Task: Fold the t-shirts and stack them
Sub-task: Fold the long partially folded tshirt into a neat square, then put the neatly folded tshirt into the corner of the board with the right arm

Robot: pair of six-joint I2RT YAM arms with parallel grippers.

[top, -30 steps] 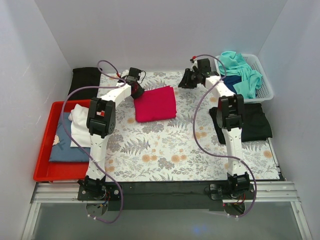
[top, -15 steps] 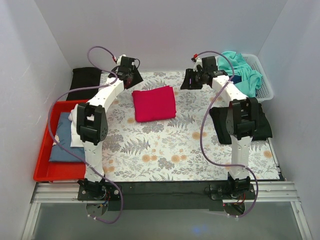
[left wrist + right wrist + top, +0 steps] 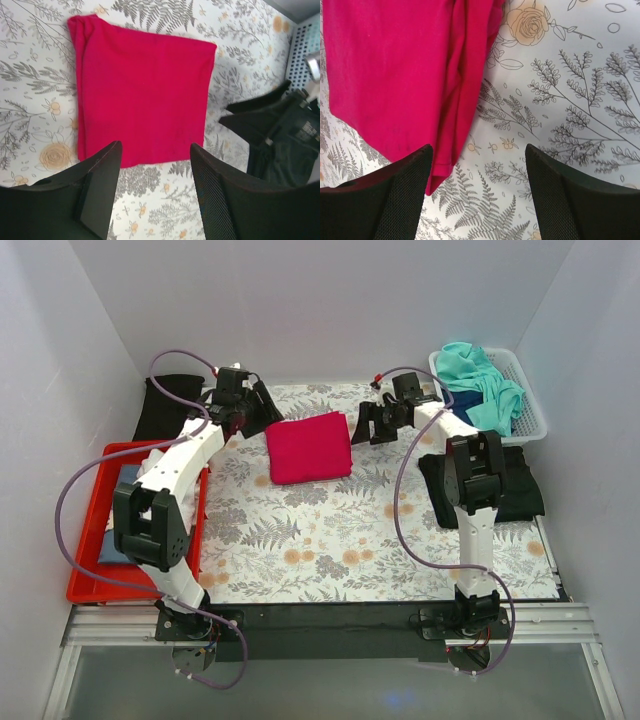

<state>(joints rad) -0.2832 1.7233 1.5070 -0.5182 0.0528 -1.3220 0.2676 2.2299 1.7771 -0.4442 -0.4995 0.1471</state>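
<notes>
A crimson-red t-shirt (image 3: 309, 446) lies folded into a rectangle on the patterned table cover, at the back middle. It also shows in the left wrist view (image 3: 142, 92) and in the right wrist view (image 3: 400, 70). My left gripper (image 3: 262, 412) hangs open and empty just left of the shirt (image 3: 155, 195). My right gripper (image 3: 368, 425) hangs open and empty just right of it (image 3: 477, 195). A black t-shirt (image 3: 515, 485) lies folded at the right. Teal (image 3: 485, 380) and navy (image 3: 462, 402) shirts fill the white basket. Folded shirts (image 3: 125, 525) lie in the red tray.
A white basket (image 3: 530, 400) stands at the back right. A red tray (image 3: 85, 570) sits at the left edge. A black cloth (image 3: 168, 405) lies at the back left. The floral table cover (image 3: 330, 540) spreads across the middle.
The left arm has swung left and its gripper now sits by the red shirt's left edge. The right gripper has come toward the front, close to the shirt's right edge. The shirt has not moved.
</notes>
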